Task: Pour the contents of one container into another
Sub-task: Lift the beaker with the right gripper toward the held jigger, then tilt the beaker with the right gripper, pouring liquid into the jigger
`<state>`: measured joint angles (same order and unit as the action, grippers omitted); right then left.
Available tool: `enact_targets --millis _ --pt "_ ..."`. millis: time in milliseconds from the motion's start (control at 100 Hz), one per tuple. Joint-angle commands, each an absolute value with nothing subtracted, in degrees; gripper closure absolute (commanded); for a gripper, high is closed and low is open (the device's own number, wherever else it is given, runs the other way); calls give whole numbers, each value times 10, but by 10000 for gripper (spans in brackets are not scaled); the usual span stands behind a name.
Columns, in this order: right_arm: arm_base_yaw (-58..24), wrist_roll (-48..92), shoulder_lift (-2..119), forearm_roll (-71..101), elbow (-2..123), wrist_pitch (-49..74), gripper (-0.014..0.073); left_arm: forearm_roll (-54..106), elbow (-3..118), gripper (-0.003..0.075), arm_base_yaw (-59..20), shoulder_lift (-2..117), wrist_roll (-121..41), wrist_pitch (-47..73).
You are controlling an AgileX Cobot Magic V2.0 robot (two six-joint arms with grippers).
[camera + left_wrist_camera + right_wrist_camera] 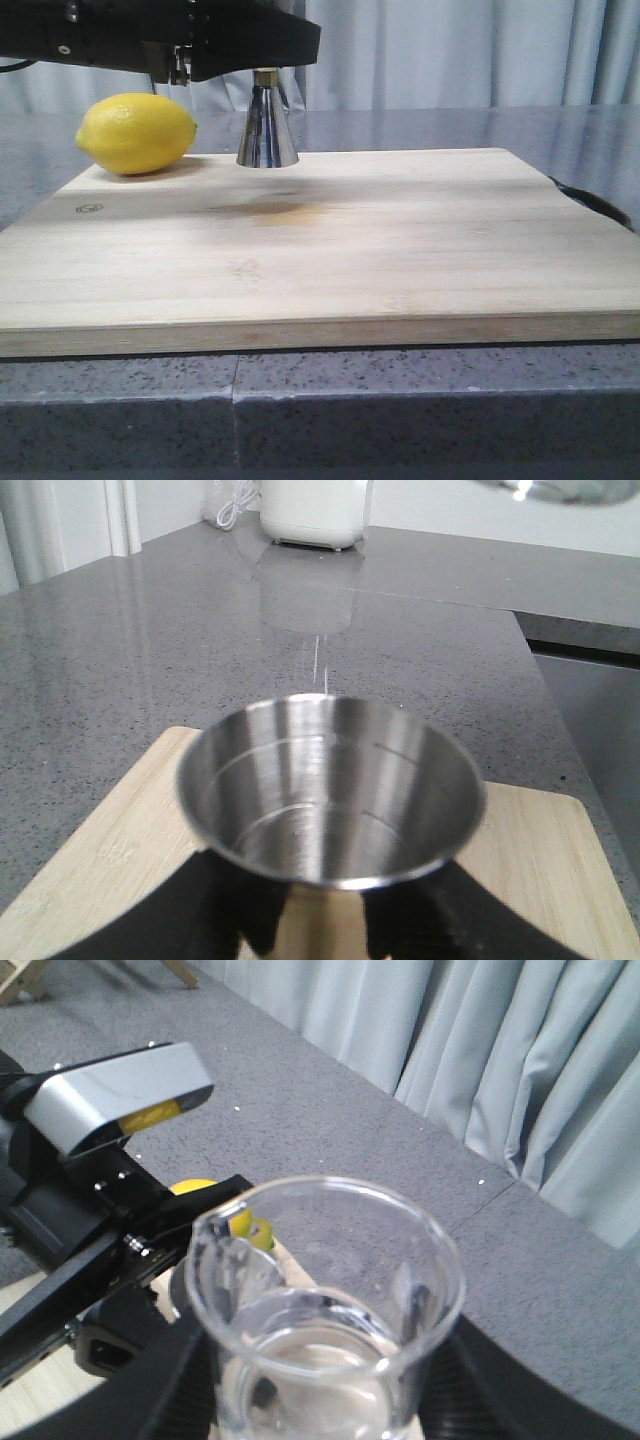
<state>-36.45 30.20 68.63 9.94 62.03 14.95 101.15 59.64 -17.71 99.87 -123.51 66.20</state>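
Pinching the steel jigger [330, 800] just under its upper cone, the left gripper [305, 930] steadies it upright near the far edge of the wooden board [330, 250], beside a lemon [136, 133]. The right gripper, only its dark edges visible, appears closed round the glass beaker [325, 1300], held aloft and roughly upright near the left arm [110, 1250], clear liquid inside. Risk, as judged: lip misaligned or a fast tilt spills liquid past the jigger's mouth onto board.
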Motion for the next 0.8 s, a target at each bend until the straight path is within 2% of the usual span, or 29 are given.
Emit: enact_targets --millis 0,300,790 --pt "-361 311 692 62 681 154 335 1060 613 461 -183 971 -1232 715" --pt "-366 312 762 -58 796 271 335 1060 613 461 -183 971 -1232 715" --pt "-424 314 814 -246 814 289 335 1060 613 461 -183 971 -1232 715"
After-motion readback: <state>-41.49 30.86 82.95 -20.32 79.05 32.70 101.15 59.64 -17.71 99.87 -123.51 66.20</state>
